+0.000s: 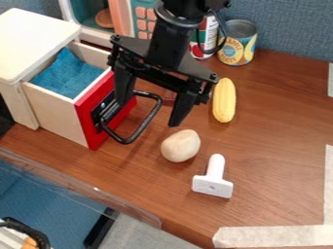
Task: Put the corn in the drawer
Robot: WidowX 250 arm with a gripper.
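Observation:
The black gripper (148,114) hangs open at upper centre, its fingers apart with nothing between them, in front of the drawer's handle side. To its right, the yellow corn (224,100) lies lengthwise on the brown table, apart from the gripper. At the left, the drawer (62,114) is pulled out of its pale wooden box; it has a red front, a black handle and a blue cloth inside. The gripper's left finger overlaps the red front in the view; whether they touch I cannot tell.
A beige potato-like object (181,146) and a white T-shaped tool (213,178) lie in front of the gripper. Behind the corn stand a can (238,43) and a red-and-white can (207,38). A toy microwave (120,18) is at the back. A clear panel (78,182) borders the table's front left.

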